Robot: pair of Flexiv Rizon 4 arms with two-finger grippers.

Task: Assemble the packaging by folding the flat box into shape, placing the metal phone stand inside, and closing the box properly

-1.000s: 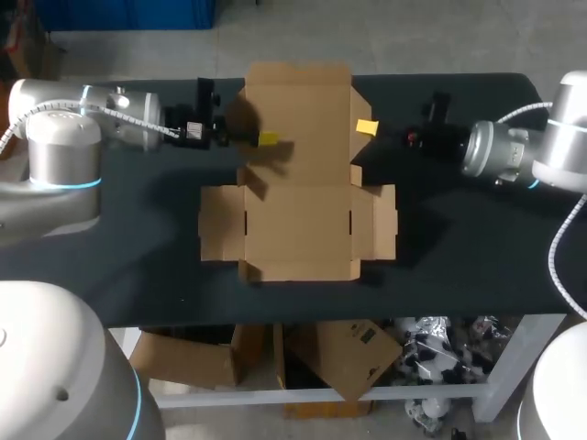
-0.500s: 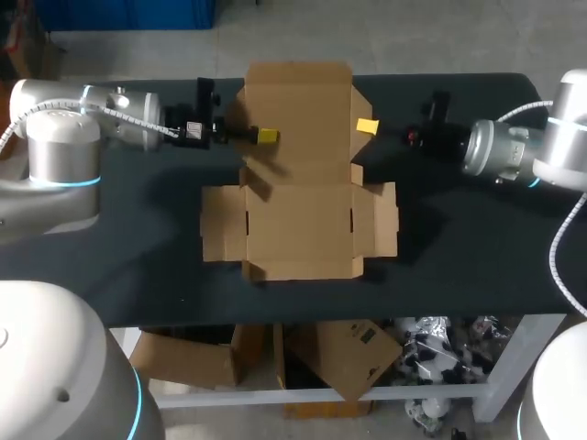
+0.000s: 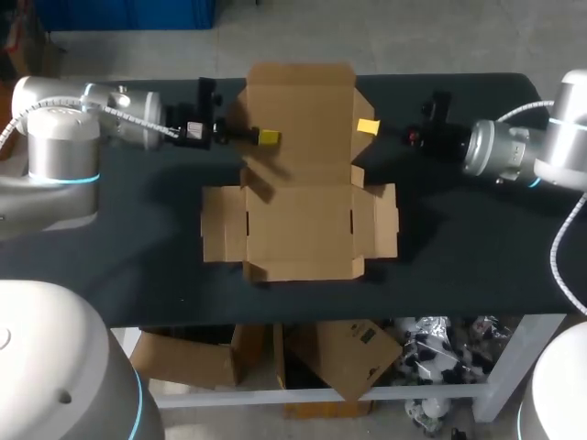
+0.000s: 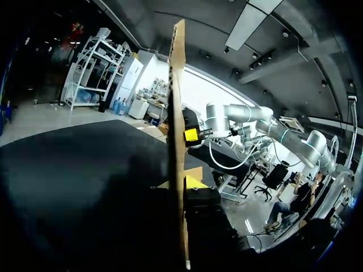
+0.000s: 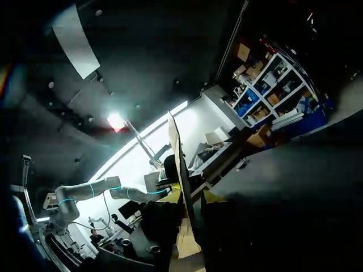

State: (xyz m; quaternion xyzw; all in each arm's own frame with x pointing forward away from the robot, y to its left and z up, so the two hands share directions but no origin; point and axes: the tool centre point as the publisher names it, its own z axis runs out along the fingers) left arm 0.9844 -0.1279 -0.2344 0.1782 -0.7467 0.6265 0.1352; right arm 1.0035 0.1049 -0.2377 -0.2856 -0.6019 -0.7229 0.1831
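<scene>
The box (image 3: pixel 298 225) lies opened out in the middle of the table (image 3: pixel 138 238), its base and side flaps flat, while its back panel (image 3: pixel 301 110) is held at its left edge. The left gripper (image 3: pixel 268 137) comes in over the panel's left edge and the right gripper (image 3: pixel 367 126) sits at its right edge. In each wrist view the panel runs edge-on straight through that gripper with a yellow tip close on either side, but only the left is closed on the card, the right is opening. I judge the card light and thin, stiff across a panel but ready to bend at its scored creases and easy to buckle or tear if pinched hard or pulled unevenly. The surface looks matt, so it should not slip much in the tips. The best hold is near a panel's edge and close to a crease, both arms moving together so the fold runs along the score, not across the face. The loose side flaps (image 3: pixel 223 225) and the low front flap (image 3: pixel 303 269) may swing or catch as the walls come up, and nothing weighs the base down, so it may slide on the table. The phone stand shows in no view, so I cannot tell where it waits
</scene>
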